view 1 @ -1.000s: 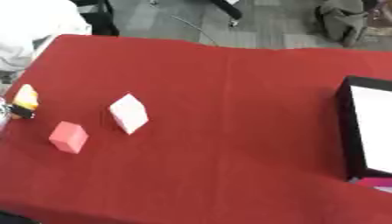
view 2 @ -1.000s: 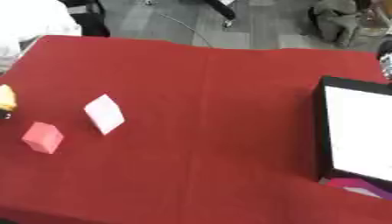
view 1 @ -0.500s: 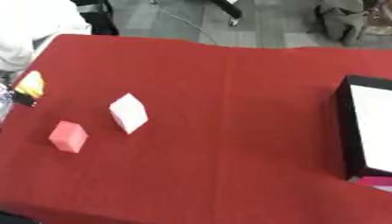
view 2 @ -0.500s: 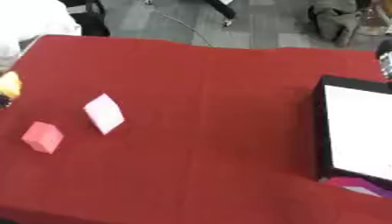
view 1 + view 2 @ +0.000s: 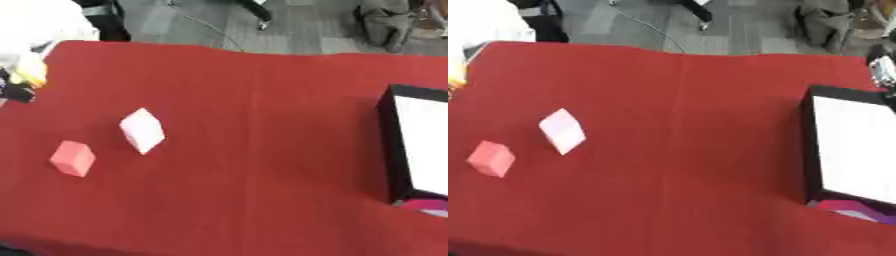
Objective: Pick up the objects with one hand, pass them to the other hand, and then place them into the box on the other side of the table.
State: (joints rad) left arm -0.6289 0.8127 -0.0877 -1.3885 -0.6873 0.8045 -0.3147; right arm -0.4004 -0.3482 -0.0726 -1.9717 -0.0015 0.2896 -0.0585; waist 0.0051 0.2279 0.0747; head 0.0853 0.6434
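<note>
Two blocks (image 5: 142, 130) left — box (image 5: 418, 145) far right

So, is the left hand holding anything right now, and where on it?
Yes: the left hand, at the view's left edge, has a yellow object sticking up above its dark fingers, apparently held by its lower end. The exact contact cannot be told.

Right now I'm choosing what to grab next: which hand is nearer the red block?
Left. The left hand is at the table's left edge, up from the red block, carrying something yellow. The right hand is across the table by the box.
</note>
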